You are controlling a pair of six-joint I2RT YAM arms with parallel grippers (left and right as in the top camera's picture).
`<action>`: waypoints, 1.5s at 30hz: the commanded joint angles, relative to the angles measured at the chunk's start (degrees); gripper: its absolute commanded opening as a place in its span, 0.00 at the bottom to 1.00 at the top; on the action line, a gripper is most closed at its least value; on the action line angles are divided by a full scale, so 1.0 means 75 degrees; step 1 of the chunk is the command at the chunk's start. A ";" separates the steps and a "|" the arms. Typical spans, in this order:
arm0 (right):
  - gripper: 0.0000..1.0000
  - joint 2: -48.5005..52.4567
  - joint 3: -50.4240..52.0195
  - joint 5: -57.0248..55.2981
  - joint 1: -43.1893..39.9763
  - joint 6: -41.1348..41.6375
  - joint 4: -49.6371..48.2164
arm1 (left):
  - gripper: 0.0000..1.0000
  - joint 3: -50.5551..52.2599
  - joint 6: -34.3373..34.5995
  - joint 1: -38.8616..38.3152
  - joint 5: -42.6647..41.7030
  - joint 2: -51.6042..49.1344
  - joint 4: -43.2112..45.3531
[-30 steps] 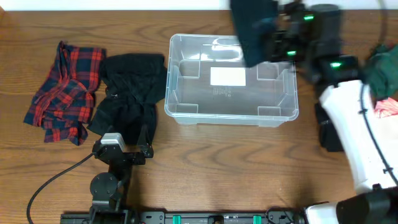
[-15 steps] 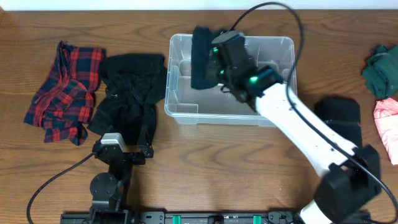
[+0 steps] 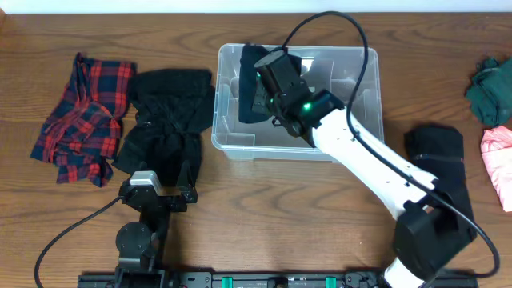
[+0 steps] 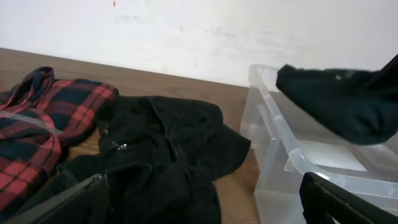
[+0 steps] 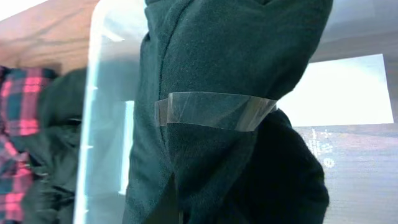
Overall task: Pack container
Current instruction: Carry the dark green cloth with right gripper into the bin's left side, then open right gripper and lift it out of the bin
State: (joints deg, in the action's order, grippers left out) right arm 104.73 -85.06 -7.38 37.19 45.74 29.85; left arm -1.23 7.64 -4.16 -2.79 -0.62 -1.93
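Observation:
The clear container (image 3: 356, 146) stands at the middle back of the table, its white label (image 5: 354, 87) showing on the base. My right gripper (image 3: 268, 80) reaches over its left half, shut on a dark teal garment (image 3: 250, 90) that hangs down into the bin. In the right wrist view that garment (image 5: 236, 62) fills the middle of the frame and hides the fingers. In the left wrist view the same garment (image 4: 342, 106) hangs above the bin's rim (image 4: 273, 124). My left gripper (image 3: 158, 188) rests open near the front left, fingers wide apart, at the edge of a black garment (image 3: 164, 120).
A red plaid shirt (image 3: 80, 116) lies at the far left beside the black garment. Right of the container lie a black piece of cloth (image 3: 436, 160), a green garment (image 3: 490, 84) and a pink one (image 3: 498, 152) at the table's right edge.
The right arm swung from the back right to over the container's left half and lowered the dark garment into it. The left arm has not moved.

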 commanded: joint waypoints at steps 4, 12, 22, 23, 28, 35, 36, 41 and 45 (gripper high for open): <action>0.01 0.0507 0.0047 -0.0073 0.0125 -0.0265 -0.0198 | 0.98 0.0134 -0.0044 0.0032 0.0114 0.0035 -0.0277; 0.01 0.1233 0.0047 0.0221 0.0195 -0.0423 -0.0510 | 0.98 0.0134 -0.0044 0.0032 0.0114 0.0035 -0.0277; 0.39 0.1355 0.0047 0.0245 0.0195 -0.0632 -0.0726 | 0.98 0.0134 -0.0044 0.0032 0.0114 0.0035 -0.0277; 0.46 0.1352 0.0047 0.0248 0.0195 -0.0644 -0.0723 | 0.98 0.0134 -0.0044 0.0032 0.0114 0.0035 -0.0277; 0.60 0.1352 0.0044 0.0597 0.0195 -0.0979 -0.0921 | 0.98 0.0134 -0.0044 0.0032 0.0114 0.0035 -0.0277; 0.68 0.1160 -0.0280 0.1052 0.0175 -0.1658 -0.0956 | 0.98 0.0134 -0.0044 0.0032 0.0114 0.0035 -0.0277; 0.70 0.1040 -0.0408 0.1058 0.0146 -0.1778 -0.0842 | 0.98 0.0134 -0.0044 0.0032 0.0114 0.0035 -0.0277; 0.78 0.0184 -0.1311 0.1075 -0.0286 -0.2439 0.0312 | 0.98 0.0134 -0.0044 0.0032 0.0114 0.0035 -0.0277; 0.86 -0.0600 -0.1856 0.1078 -0.0839 -0.2836 0.1303 | 0.98 0.0134 -0.0044 0.0032 0.0114 0.0035 -0.0277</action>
State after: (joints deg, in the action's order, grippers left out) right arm 107.02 -95.04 0.95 34.35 28.99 37.41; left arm -1.23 7.66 -4.19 -2.81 -0.64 -1.91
